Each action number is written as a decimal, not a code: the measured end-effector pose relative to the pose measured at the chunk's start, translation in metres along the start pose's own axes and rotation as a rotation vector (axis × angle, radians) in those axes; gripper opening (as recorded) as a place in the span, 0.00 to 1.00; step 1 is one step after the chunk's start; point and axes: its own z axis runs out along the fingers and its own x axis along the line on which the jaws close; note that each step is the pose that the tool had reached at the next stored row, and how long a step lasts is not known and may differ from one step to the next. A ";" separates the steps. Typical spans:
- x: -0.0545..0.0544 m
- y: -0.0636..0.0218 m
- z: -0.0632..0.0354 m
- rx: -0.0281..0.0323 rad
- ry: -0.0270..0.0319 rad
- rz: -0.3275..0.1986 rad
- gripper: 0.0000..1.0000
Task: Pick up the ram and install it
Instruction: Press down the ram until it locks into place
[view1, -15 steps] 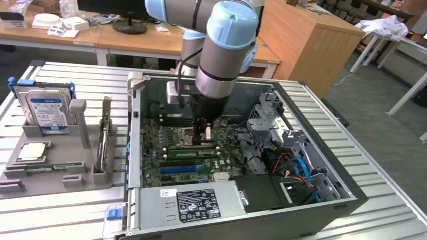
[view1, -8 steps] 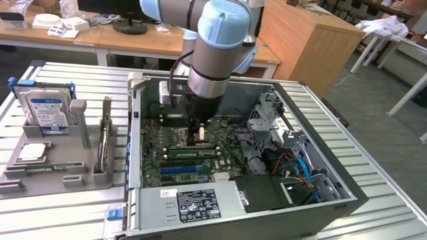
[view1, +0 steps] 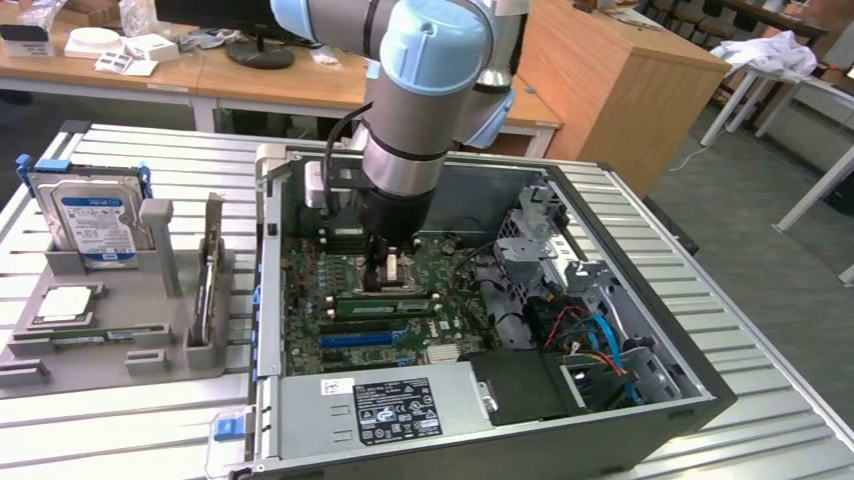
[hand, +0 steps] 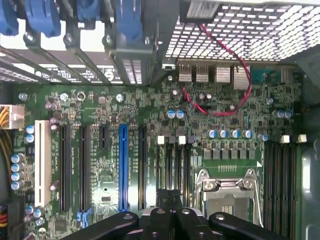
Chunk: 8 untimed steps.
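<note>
Nearest me in the exterior view, a silver-grey power supply with a white label (view1: 396, 408) fills the front corner of the open dark grey computer case (view1: 694, 405), which lies on a slatted metal table (view1: 120, 440). Behind it I see the green motherboard (view1: 461, 330) and its blue expansion slot (view1: 358, 338). Just past that, what looks like the ram (view1: 383, 298), a thin green stick, lies along the black memory slots directly under the gripper (view1: 387, 272); I cannot tell whether it is seated. In the wrist view the gripper's (hand: 170, 197) black fingers are pressed together with nothing visibly between them, above the slots between the blue expansion slot (hand: 123, 167) and the silver processor socket (hand: 227, 187). On the exterior view's left, a grey moulded tray (view1: 160, 355) holds an upright silver hard drive (view1: 94, 215). Wooden desks (view1: 601, 80) stand beyond
</note>
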 end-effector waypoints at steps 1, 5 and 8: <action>0.000 0.0006 0.0000 0.0000 0.0000 0.000 0.11; 0.000 0.0010 0.0000 -0.0001 0.0001 0.000 0.11; 0.000 0.0013 0.0000 0.0000 0.0001 0.000 0.11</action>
